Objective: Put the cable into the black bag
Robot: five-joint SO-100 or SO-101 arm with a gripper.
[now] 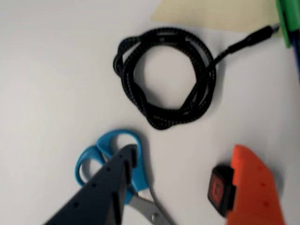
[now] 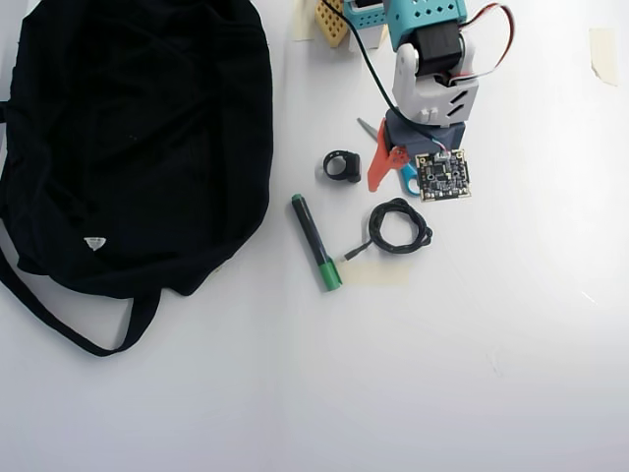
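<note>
Claw spread apart above blue scissors with coiled cable flat on table just ahead in wrist view (black bag, far left of cable, only in overhead view).

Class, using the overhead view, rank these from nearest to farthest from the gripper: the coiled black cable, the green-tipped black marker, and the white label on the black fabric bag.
1. Coiled black cable: nearest, just below the gripper.
2. Green-tipped black marker: farther, lower left of the gripper.
3. White label on the black fabric bag: farthest, far left.
</note>
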